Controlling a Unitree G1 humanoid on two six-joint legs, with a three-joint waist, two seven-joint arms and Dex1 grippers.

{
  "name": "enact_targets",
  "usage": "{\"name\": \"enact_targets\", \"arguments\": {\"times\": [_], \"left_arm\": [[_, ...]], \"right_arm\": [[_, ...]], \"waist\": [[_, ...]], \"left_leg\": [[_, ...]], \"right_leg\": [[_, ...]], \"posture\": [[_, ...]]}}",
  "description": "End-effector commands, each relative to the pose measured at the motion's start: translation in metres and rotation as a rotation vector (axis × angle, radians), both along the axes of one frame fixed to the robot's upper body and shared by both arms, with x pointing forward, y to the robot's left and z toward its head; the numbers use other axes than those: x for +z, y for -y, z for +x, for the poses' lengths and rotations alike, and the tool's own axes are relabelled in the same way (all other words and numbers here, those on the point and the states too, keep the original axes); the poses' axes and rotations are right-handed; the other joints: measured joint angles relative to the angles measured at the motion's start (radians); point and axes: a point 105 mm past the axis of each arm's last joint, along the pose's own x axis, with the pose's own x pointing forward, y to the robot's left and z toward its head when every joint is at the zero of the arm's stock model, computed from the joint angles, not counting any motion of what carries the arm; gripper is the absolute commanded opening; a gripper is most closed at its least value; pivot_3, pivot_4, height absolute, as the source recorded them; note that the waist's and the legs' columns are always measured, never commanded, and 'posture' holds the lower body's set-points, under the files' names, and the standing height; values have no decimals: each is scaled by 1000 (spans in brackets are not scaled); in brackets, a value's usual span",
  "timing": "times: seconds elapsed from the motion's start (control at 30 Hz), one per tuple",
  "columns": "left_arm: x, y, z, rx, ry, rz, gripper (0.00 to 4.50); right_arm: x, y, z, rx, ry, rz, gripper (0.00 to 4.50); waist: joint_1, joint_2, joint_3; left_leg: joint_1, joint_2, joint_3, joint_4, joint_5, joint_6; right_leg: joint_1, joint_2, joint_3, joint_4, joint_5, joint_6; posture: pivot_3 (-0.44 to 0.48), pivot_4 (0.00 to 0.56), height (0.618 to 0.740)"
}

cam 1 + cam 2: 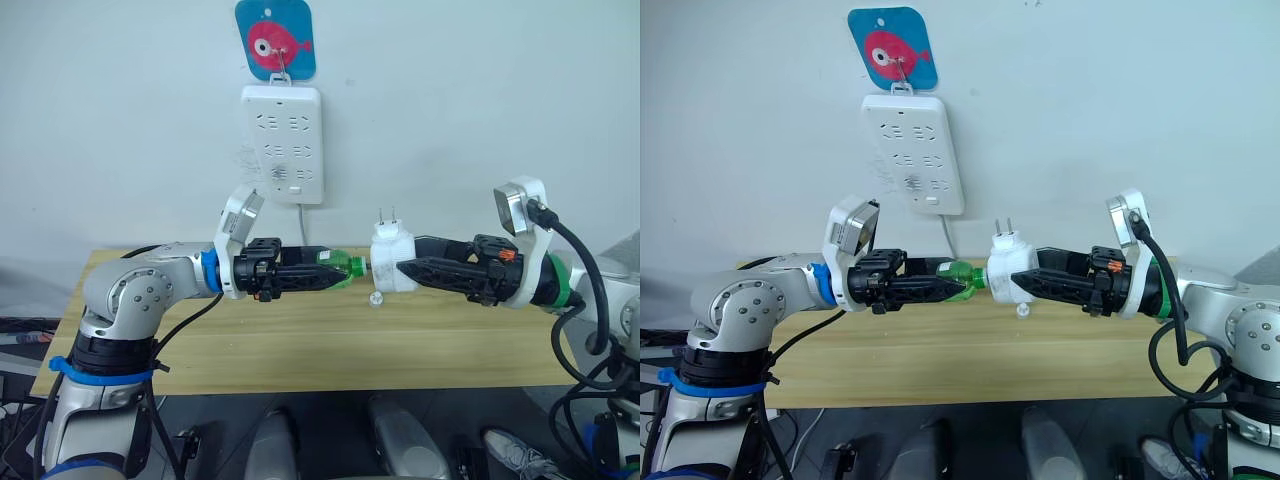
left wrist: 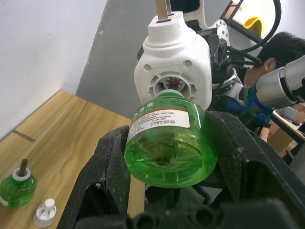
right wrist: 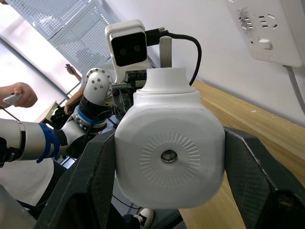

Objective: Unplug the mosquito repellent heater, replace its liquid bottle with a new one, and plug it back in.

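The heater [image 1: 392, 262] is out of the wall and held in the air above the tabletop [image 1: 300, 350], a little to the right of the middle of the head view; its two metal pins point up toward twelve o'clock, so the power strip [image 1: 283, 143] on the wall at about eleven o'clock from it is free. The right claw [image 1: 405, 268] is closed on the white body from both sides, and the right wrist view shows the two black fingers [image 3: 259, 176] pressing on the flanks with the round vent face between them. I think it is held sideways like this so that the open socket for the bottle looks toward nine o'clock, straight at the other arm. The left claw [image 1: 340, 275] is clamped on a green bottle [image 2: 169, 143], gripping its wide body so that the neck is free to enter; in the left wrist view the neck is still a little short of the threaded opening of the heater. It is not screwed in yet. On the tabletop there lie another green bottle [image 2: 17, 186] with a dark wick standing up and, just beside it, a small white cap [image 2: 45, 213]. A small clear cap [image 1: 376, 297] lies below the heater. Probably the held bottle is the new one, being joined before plugging back in.
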Motion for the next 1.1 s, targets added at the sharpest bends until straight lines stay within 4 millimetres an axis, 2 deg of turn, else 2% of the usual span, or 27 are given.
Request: {"name": "enact_targets", "arguments": {"times": [0.03,0.4,0.7,1.1], "left_arm": [[14,6,-13,-92,28,-33,2331],[16,12,-14,-109,37,-37,2331],[18,14,-26,-182,24,-31,2331],[23,12,-13,-100,15,-82,2331]], "right_arm": [[2,-8,-8,55,21,1,2875],[1,-11,-10,79,20,1,2875],[-1,-9,-4,47,6,8,2875],[4,-2,-1,16,-32,54,2875]], "waist": [[0,0,0],[0,0,0],[0,0,0],[0,0,0]], "left_leg": [[0,0,0,0,0,0],[0,0,0,1,0,0],[0,0,-1,1,0,0],[0,0,-1,2,0,0]], "right_leg": [[0,0,0,0,0,0],[0,0,0,1,0,0],[0,0,0,1,0,-1],[1,0,-1,2,1,-2]], "posture": [[-186,186,740],[-187,184,740],[-187,184,740],[-191,184,740]]}}
